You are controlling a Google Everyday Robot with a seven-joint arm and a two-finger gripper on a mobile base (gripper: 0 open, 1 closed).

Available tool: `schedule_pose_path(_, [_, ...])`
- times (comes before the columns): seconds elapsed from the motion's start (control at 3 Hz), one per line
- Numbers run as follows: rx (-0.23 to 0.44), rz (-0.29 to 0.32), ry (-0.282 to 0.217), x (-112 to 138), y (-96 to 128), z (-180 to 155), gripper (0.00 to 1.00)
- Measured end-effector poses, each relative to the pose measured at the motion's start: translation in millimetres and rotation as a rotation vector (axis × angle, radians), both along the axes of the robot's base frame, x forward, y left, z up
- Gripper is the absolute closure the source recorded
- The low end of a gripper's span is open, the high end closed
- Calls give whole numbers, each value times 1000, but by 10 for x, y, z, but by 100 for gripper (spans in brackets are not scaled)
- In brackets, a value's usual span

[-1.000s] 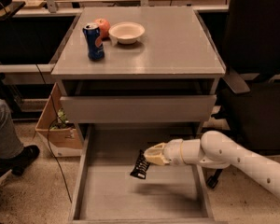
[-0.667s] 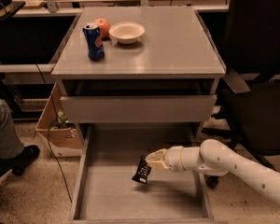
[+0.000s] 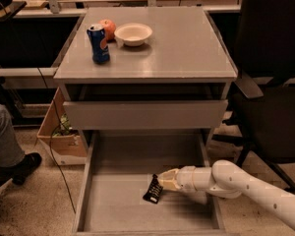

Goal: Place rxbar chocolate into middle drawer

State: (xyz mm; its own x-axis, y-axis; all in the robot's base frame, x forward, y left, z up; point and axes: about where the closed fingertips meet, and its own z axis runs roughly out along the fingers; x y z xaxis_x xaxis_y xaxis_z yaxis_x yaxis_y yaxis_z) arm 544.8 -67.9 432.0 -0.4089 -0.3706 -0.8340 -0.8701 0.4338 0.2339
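Note:
The rxbar chocolate [image 3: 153, 190] is a small dark bar with pale lettering. It sits tilted low inside the open middle drawer [image 3: 118, 205], a wide grey tray pulled out at the bottom of the cabinet. My gripper [image 3: 163, 182] reaches in from the right on a white arm and is opening its fingers to let go of the bar's upper end, just above or at the drawer floor.
A blue soda can [image 3: 99, 44], an apple [image 3: 107, 28] and a white bowl [image 3: 133, 34] stand on the cabinet top. The upper drawer front [image 3: 145, 114] overhangs the open drawer. A black chair [image 3: 270, 82] is at right, a cardboard box [image 3: 61, 132] and a person's leg [image 3: 5, 141] at left.
My gripper has lowered with the bar, going deeper into the drawer toward its floor. The arm has dropped with it.

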Motion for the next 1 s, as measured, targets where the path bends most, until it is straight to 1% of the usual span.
schedule_pose_path(0.33, [5, -21, 27, -27, -34, -173, 50])
schedule_pose_path(1.0, [10, -26, 33, -29, -36, -204, 4])
